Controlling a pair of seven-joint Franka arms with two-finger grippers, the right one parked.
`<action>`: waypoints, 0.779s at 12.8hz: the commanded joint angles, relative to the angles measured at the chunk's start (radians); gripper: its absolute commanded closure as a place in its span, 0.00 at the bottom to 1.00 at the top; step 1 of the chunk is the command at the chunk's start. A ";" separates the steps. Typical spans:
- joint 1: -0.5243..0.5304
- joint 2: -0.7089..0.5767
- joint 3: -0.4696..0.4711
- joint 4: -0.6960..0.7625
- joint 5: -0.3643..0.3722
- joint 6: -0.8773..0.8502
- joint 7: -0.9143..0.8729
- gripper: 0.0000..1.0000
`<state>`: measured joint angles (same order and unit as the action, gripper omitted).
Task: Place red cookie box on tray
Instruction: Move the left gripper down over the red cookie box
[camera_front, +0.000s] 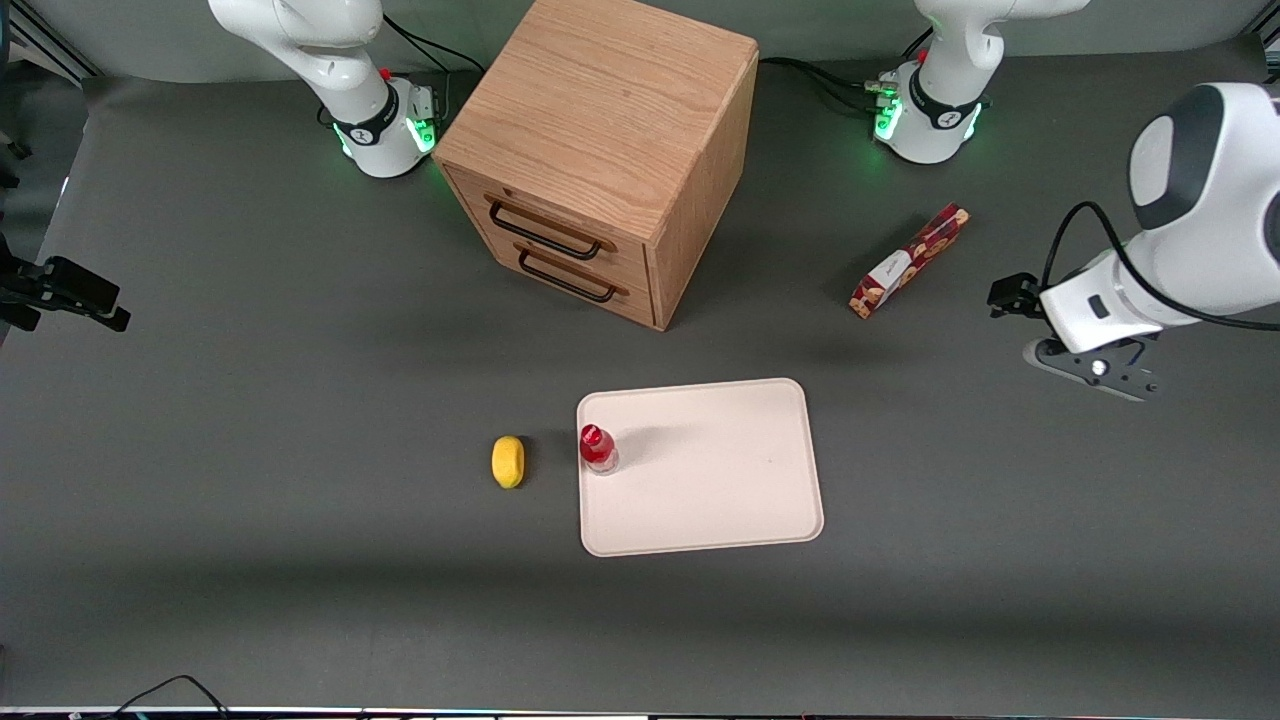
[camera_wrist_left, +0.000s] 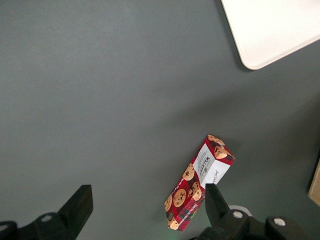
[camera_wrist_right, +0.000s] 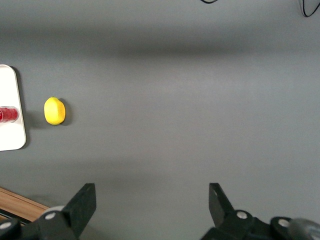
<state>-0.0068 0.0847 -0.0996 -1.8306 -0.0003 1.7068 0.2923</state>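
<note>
The box (camera_front: 909, 260) lies flat on the dark table (camera_front: 300, 560), out toward the working arm's end, farther from the front camera than the tray (camera_front: 720, 520) and well apart from it. It sits at a slant, white label panel near one end, cookie pictures along the rest. The gripper (camera_front: 1100, 371) hangs in the air near the box, a little nearer the front camera and farther toward the working arm's end, touching nothing. From the wrist the two fingers (camera_wrist_left: 77, 207) stand wide apart, empty, with the box (camera_wrist_left: 200, 182) just beside one of them and a rounded corner of the tray (camera_wrist_left: 260, 57) showing past bare tabletop.

The tray itself rests flat mid-table, with a small bottle (camera_front: 597, 449) with a red cap upright at its edge on the parked arm's side. Just off that edge, on the table, sits a yellow lemon (camera_front: 508, 461), close to the bottle but not on the tray. The wooden cabinet (camera_front: 600, 150) stands farther from the front camera than the tray, both drawers shut, black handles facing forward at an angle
</note>
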 joint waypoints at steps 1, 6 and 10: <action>-0.004 -0.127 0.008 -0.204 -0.003 0.106 0.051 0.00; -0.002 -0.250 0.008 -0.454 -0.004 0.255 0.182 0.00; -0.004 -0.296 0.001 -0.654 -0.004 0.465 0.246 0.00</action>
<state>-0.0063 -0.1481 -0.0973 -2.3621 -0.0003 2.0630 0.4974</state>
